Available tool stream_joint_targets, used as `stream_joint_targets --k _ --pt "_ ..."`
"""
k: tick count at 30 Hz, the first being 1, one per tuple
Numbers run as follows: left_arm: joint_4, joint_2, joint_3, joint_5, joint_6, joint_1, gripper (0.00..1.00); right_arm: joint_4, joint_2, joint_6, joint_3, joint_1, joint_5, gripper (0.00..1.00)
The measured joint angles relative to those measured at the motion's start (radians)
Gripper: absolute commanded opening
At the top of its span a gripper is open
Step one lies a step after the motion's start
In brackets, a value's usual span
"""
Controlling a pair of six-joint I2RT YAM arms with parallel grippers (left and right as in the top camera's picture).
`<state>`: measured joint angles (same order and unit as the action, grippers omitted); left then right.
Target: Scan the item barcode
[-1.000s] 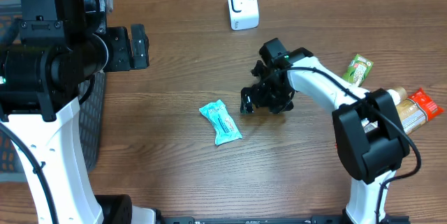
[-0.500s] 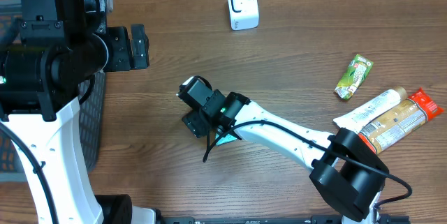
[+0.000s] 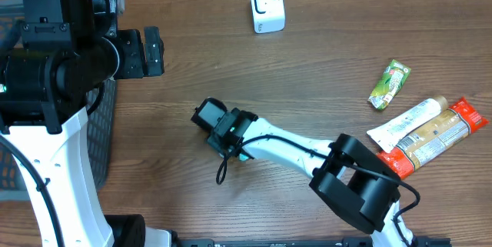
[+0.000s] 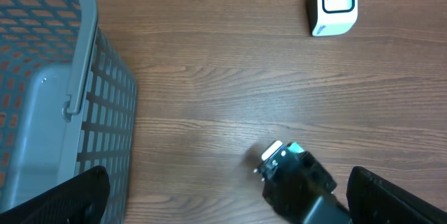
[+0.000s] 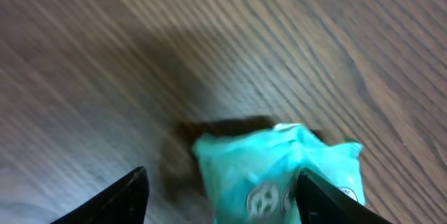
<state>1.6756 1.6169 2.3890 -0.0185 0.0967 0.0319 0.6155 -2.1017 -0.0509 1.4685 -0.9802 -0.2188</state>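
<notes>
The item, a teal snack packet [image 5: 279, 172], lies flat on the wooden table; the overhead view hides it almost wholly under my right gripper [image 3: 227, 139]. In the right wrist view my right gripper [image 5: 223, 185] hangs low over it with the jaws apart. The right finger [image 5: 328, 199] is at the packet's edge, and the left finger [image 5: 122, 196] stands clear of it over bare wood. A white barcode scanner [image 3: 267, 6] stands at the table's far edge, also in the left wrist view as the scanner [image 4: 335, 2]. My left gripper [image 3: 146, 52] hovers open and empty at the left.
A grey mesh basket [image 4: 42, 77] stands at the table's left edge. At the right edge lie a green packet [image 3: 390, 83], a white tube [image 3: 407, 120] and an orange packet [image 3: 442, 135]. The right arm [image 4: 297, 182] reaches into the left wrist view.
My right arm has swung left from the table's middle right and come down over the teal packet, and its jaws have narrowed. The left arm has not moved.
</notes>
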Motion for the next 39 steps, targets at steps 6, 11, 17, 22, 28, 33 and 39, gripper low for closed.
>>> stream_joint_targets --k 6,11,17,22,28,33,39 --pt "0.0 0.0 0.0 0.0 0.0 0.0 1.0 -0.007 -0.025 0.005 0.005 -0.015 -0.058 0.52" --pt "0.0 0.0 0.0 0.0 0.0 0.0 0.99 0.002 -0.063 0.044 0.033 -0.014 -0.123 0.21" --pt "0.0 0.0 0.0 0.0 0.0 0.0 1.0 0.043 -0.067 0.069 0.047 -0.018 -0.165 0.04" --pt "0.0 0.0 0.0 0.0 0.0 0.0 1.0 0.1 -0.056 0.063 0.048 -0.023 -0.167 0.04" --pt "0.0 0.0 0.0 0.0 0.0 0.0 1.0 0.163 0.022 0.046 0.044 0.02 0.109 0.04" --pt "0.0 0.0 0.0 0.0 0.0 0.0 1.0 0.111 0.15 0.048 0.044 0.198 0.57 0.04" --pt "0.0 0.0 0.0 0.0 0.0 0.0 1.0 -0.069 0.132 0.046 -0.006 0.428 1.042 0.04"
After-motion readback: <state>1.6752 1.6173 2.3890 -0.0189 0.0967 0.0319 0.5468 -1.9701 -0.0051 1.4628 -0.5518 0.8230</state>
